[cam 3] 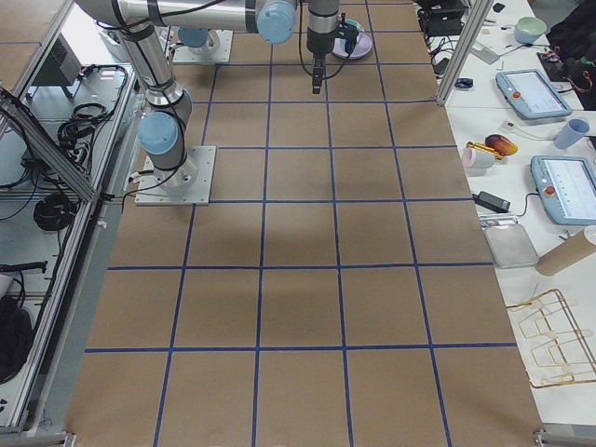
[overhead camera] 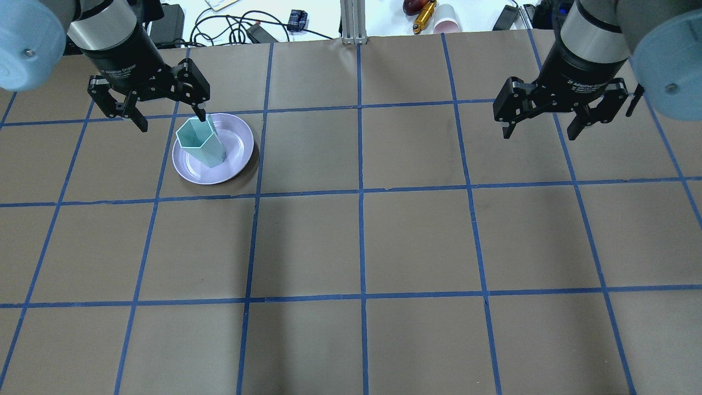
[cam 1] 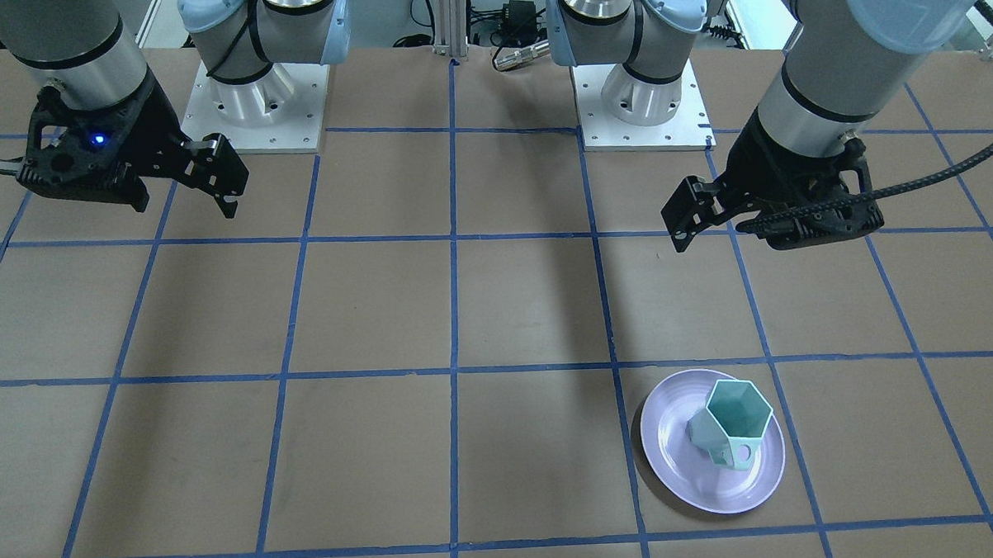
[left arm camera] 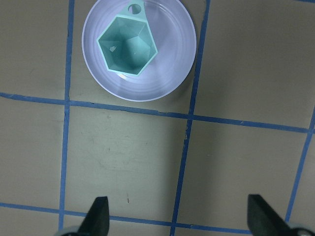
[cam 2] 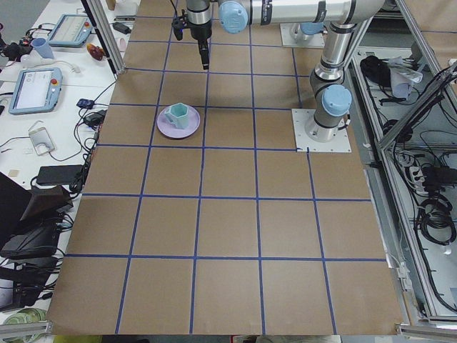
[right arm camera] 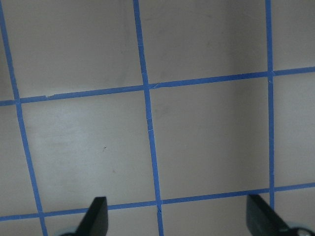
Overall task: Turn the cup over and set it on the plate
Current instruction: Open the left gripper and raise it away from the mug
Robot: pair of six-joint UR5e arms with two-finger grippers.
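Hovering spread and empty, the left end effector (left arm camera: 178,209) has the cup (left arm camera: 127,46) at roughly 11 o'clock in its wrist view, well apart. The cup stands mouth up, long axis vertical, on the plate (left arm camera: 170,64). The right end effector (overhead camera: 540,134), also spread, sits far across the bench (left arm camera: 123,147).

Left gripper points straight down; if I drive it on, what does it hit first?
Probably the bare table by the blue tape. The line of the left gripper passes beside the plate and cup, as the wrist view shows them clear of the fingers.
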